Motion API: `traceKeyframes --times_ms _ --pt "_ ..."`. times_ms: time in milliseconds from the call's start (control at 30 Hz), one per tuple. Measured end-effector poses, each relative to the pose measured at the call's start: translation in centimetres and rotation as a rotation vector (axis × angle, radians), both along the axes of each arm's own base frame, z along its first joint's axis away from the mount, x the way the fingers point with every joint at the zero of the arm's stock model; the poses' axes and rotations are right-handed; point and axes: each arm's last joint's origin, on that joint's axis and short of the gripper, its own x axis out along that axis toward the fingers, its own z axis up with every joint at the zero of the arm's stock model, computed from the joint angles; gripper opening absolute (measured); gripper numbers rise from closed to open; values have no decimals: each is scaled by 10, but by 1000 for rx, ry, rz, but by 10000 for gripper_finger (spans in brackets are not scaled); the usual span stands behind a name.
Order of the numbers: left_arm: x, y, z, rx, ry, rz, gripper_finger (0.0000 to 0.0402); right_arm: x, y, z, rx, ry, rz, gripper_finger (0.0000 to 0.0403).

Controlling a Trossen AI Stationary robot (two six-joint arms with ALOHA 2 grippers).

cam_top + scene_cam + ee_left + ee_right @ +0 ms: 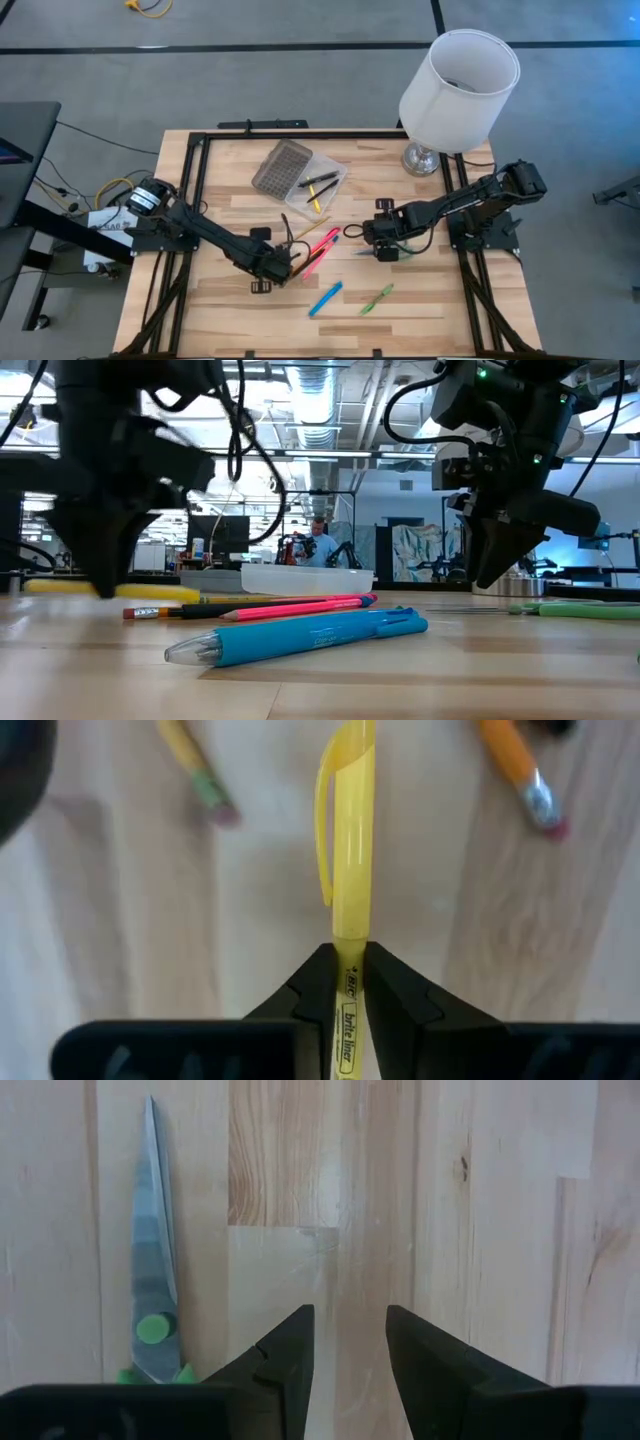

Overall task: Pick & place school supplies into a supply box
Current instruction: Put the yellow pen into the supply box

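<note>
My left gripper is shut on a yellow highlighter, beside the bundle of pink pens and pencils at mid-table. Two pencils' eraser ends lie blurred beyond it. My right gripper is open, pointing down over bare wood, with the green-pivoted scissors flat on the table beside one finger. The supply box sits farther back, a few pens inside and its grey grid lid open beside it. A blue marker lies near the table's near edge. My left gripper pinches the yellow highlighter's barrel just behind the clipped cap, between its two fingers. The fingers come from above, pointing down. The highlighter lies level. Whether it is clear of the table, I cannot tell.
A white lampshade on a metal base stands at the table's far right corner. A small green item lies right of the blue marker. Bare wood shows along the near edge and under my right gripper.
</note>
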Motion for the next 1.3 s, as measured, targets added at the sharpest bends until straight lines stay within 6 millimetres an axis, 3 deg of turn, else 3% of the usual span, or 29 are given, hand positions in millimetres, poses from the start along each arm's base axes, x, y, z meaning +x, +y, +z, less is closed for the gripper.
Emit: traceKeyframes --times_ms 300,600,733,933,1133,1300 --pt "7 10 19 131 -16 47 30 2 0 1 -15 -22 7 120" --pt "34 45 42 257 -140 186 35 3 0 1 -17 -31 21 120" --pt "46 71 54 325 -181 233 34 5 0 1 -17 -47 29 120" --pt "67 129 63 361 -282 309 35 8 1 3 -18 -76 51 120" --pt "87 186 70 195 -496 352 35 9 1 3 -25 -81 67 120" --pt "91 218 76 85 -624 383 35 9 1 3 -25 -81 67 120"
